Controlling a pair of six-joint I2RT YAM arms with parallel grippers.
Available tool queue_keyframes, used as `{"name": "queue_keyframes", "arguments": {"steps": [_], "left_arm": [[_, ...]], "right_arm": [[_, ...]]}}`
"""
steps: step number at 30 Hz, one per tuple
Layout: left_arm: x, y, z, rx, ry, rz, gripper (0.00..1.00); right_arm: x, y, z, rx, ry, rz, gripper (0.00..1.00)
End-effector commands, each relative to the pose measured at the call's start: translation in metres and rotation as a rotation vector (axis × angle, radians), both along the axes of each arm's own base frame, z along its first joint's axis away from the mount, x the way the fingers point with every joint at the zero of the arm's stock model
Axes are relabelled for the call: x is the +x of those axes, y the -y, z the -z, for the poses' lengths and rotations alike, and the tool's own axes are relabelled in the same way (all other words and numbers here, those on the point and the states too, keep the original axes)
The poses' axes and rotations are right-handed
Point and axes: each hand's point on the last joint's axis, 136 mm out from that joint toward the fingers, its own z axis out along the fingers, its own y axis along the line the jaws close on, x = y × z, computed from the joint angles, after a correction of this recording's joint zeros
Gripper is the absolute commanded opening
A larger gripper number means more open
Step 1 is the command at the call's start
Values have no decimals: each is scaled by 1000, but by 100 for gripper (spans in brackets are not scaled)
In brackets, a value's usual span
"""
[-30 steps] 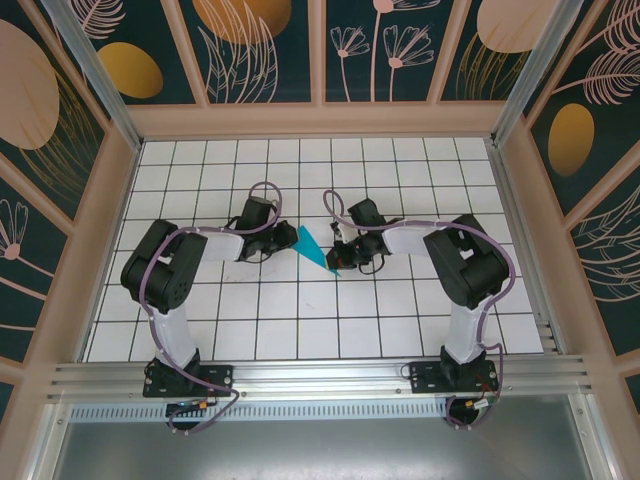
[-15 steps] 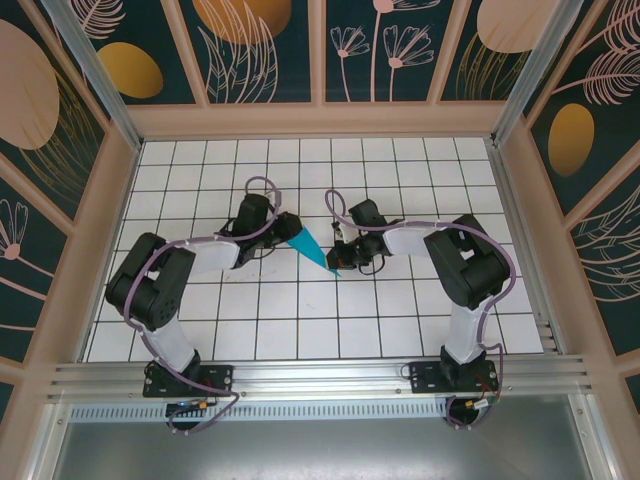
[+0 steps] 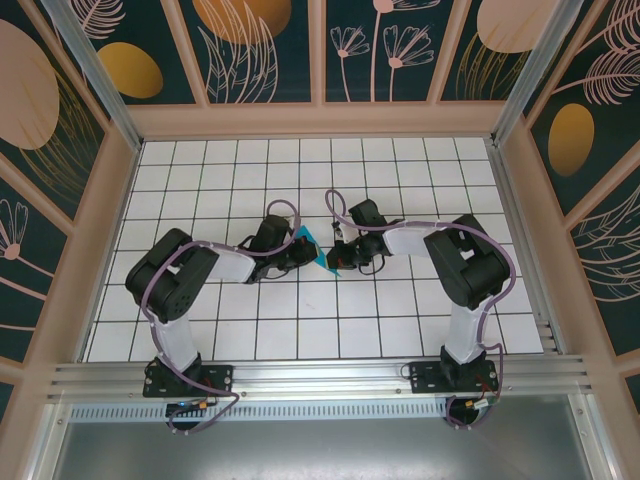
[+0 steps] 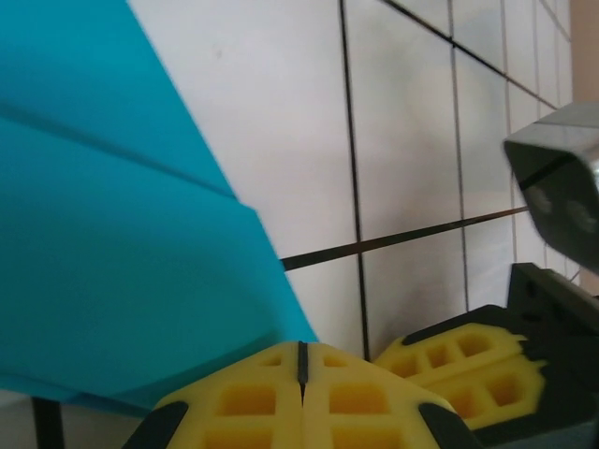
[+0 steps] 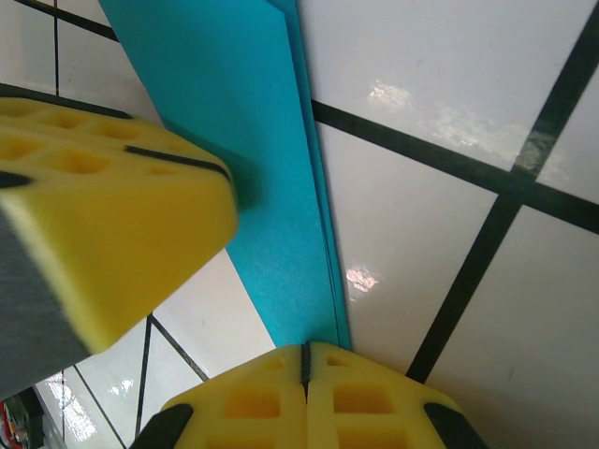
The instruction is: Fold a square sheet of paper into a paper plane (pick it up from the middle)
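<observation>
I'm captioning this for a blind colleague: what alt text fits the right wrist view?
The right pincer, its yellow pads shut, pinches the near end of a narrow folded teal paper stretched over the white gridded table. The left pincer, also yellow-padded, overlaps the paper's left edge.

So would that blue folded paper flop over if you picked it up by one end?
Probably a bit. The folded teal paper looks thin, so its free end would likely droop, though the stacked layers and creases should stiffen it. It's likely light, and would probably slide easily on the glossy tiles.
</observation>
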Motion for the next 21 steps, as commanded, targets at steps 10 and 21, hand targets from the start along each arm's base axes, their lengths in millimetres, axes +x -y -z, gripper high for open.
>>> {"name": "queue_keyframes", "arguments": {"steps": [10, 21], "left_arm": [[13, -32, 27, 178, -34, -114, 5], [44, -81, 22, 185, -11, -230, 6]], "right_arm": [[-52, 75, 85, -391, -192, 59, 4], [-56, 87, 95, -448, -205, 68, 4]]}}
